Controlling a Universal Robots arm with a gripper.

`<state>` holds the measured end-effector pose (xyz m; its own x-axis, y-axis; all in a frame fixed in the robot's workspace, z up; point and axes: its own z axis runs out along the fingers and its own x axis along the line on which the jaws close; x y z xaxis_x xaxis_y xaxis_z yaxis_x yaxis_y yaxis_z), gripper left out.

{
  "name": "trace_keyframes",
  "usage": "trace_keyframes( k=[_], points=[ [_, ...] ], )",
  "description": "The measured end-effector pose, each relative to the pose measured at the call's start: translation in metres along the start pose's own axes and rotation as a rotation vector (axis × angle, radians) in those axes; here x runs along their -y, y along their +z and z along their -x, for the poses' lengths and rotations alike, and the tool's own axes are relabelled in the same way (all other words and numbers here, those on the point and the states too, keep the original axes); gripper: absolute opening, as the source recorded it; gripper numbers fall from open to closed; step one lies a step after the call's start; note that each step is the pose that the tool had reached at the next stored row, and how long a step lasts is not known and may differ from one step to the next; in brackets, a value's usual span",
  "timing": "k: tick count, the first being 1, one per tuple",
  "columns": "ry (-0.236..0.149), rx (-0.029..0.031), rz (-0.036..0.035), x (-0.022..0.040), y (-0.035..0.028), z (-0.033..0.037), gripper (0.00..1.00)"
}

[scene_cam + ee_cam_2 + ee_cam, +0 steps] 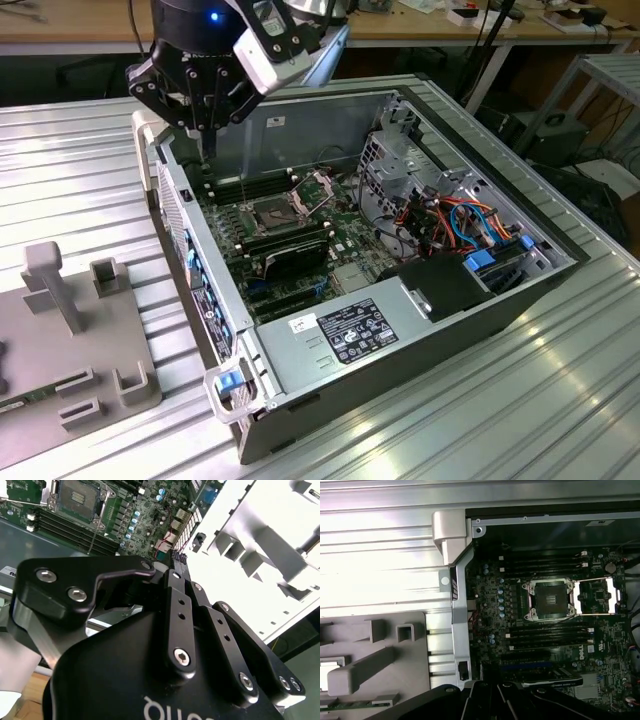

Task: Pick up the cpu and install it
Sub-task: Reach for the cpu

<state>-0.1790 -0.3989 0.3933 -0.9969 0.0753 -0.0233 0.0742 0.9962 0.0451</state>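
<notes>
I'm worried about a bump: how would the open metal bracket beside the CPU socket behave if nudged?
The bracket is a thin metal frame tilted up from one edge of the socket, so it would probably swing on its hinge rather than resist. It looks light and stiff, though a hard knock might bend it.

Ribbed metal table [560, 400], wooden workbench [70, 28] along the back

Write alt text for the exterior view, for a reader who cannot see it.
A black gripper hangs above a far corner of an open computer case on a ribbed metal table; inside, the socket lies open, bracket raised.
</notes>
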Motion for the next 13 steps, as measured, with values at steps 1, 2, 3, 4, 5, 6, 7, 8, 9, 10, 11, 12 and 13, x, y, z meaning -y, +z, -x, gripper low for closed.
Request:
trace_keyframes(
  k=[1,2,3,4,5,6,7,8,9,10,11,12,13],
  points=[
    [0.0,0.0,-0.0001,0.0001,-0.0001,-0.002,0.11],
    [0.0,0.0,-0.0001,0.0003,-0.0001,-0.0036,0.11],
    [0.0,0.0,0.0,0.0005,-0.0002,-0.0063,0.11],
    [0.0,0.0,0.0,0.0006,-0.0002,-0.0078,0.11],
    [0.0,0.0,-0.0001,0.0007,-0.0003,-0.0098,0.11],
    [0.0,0.0,-0.0001,0.0009,-0.0003,-0.0124,0.11],
    [0.0,0.0,-0.0001,0.0011,-0.0004,-0.0149,0.11],
    [0.0,0.0,-0.0001,0.0012,-0.0004,-0.0167,0.11],
    [0.0,0.0,0.0,0.0013,-0.0005,-0.0181,0.11],
    [0.0,0.0,-0.0001,0.0014,-0.0005,-0.0193,0.11],
    [0.0,0.0,0.0,0.0014,-0.0005,-0.0193,0.11],
    [0.0,0.0,0.0,0.0014,-0.0005,-0.0193,0.11],
    [0.0,0.0,-0.0001,0.0014,-0.0005,-0.0195,0.11]
  ],
)
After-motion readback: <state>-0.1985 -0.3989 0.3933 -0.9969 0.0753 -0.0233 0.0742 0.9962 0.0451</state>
